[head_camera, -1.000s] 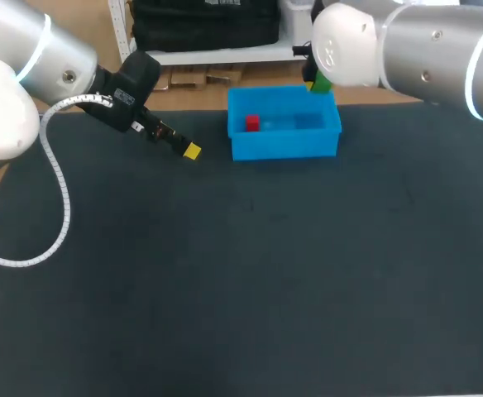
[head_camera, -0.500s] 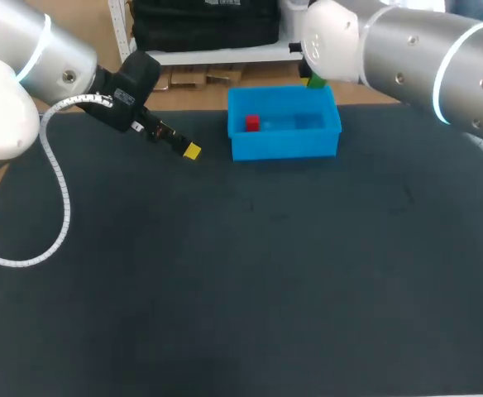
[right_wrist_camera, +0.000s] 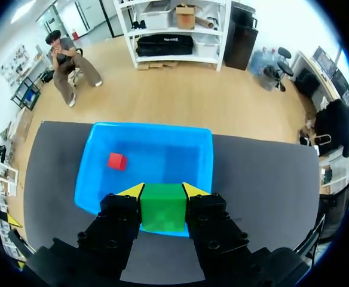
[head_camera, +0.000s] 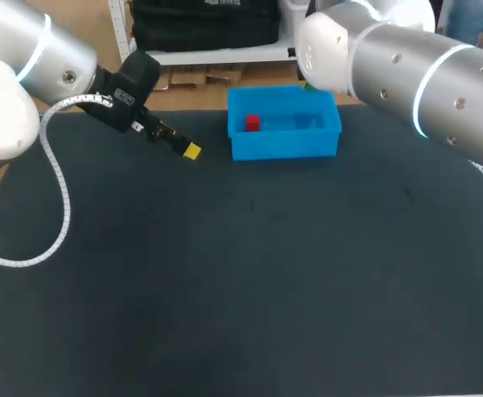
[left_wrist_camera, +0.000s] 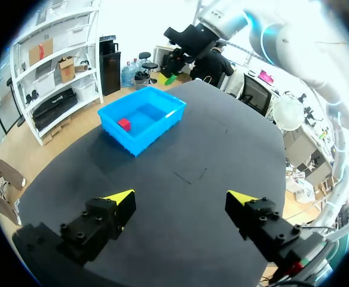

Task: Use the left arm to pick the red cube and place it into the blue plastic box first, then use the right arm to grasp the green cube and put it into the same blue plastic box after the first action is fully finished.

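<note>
Left side first: my left arm (head_camera: 59, 62) comes in over the back left of the desk (head_camera: 225, 289). The left hand (left_wrist_camera: 180, 198) hangs over the dark surface, beside the box and apart from it, fingers spread wide with nothing between them. I read that as parked clear of the drop, its share of the job being done

Next along, the blue plastic box (head_camera: 284, 141) sits at the back of the desk near the middle, open side up. The red cube (head_camera: 252, 123) lies flat on the box floor, at the end nearer my left hand, so step one looks finished

Then the right hand (right_wrist_camera: 162, 191) pinches the green cube (right_wrist_camera: 162, 207) from two sides, yellow tips pressed on opposite faces, cube level and off the desk. In the right wrist view the cube hangs over the box's rim on the hand's side, with the open floor and the red cube ahead of it. In the head view the cube is almost all hidden behind my right arm (head_camera: 407, 74), which crosses in from the right over the box's back edge

My guess: it is held high to clear the wall and lined up with the bare part of the floor so it lands away from the red one. Letting go here looks too soon, since the cube seems to be over the rim rather than the floor. I'd go a bit further in first, then spread the fingers
</note>
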Tool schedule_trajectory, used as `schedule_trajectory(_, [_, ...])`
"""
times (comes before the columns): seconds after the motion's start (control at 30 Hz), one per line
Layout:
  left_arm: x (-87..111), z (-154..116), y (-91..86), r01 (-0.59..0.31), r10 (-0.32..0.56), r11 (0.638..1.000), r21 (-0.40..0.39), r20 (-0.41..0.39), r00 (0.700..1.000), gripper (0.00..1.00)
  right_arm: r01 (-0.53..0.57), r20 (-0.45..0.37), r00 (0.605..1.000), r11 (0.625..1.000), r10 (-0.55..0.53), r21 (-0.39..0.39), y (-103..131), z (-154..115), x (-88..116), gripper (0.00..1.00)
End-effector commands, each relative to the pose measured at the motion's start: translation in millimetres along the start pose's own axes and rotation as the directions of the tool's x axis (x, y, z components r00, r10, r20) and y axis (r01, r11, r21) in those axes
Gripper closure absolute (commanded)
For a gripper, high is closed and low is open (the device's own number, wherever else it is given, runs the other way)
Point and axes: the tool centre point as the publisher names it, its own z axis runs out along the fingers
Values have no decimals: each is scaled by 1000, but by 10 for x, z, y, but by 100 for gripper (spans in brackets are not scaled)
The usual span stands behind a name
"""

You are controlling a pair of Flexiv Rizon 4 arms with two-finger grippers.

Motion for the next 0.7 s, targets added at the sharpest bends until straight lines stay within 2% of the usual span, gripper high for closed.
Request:
schedule_trajectory(0.03, [16, -4, 0, -3, 3, 1000, 1, 6, 1000, 0, 0, -74, 997, 1000, 0, -1, -10, 163, -224, 100])
schedule_trajectory(0.43, [16, -4, 0, -3, 3, 1000, 1, 6, 1000, 0, 7, -44, 999, 1000, -8, -10, -5, 432, -353, 100])
schedule_trajectory(0.7, [16, -4, 0, -3, 3, 1000, 1, 6, 1000, 0, 0, -52, 999, 1000, -1, -17, -5, 590, -353, 100])
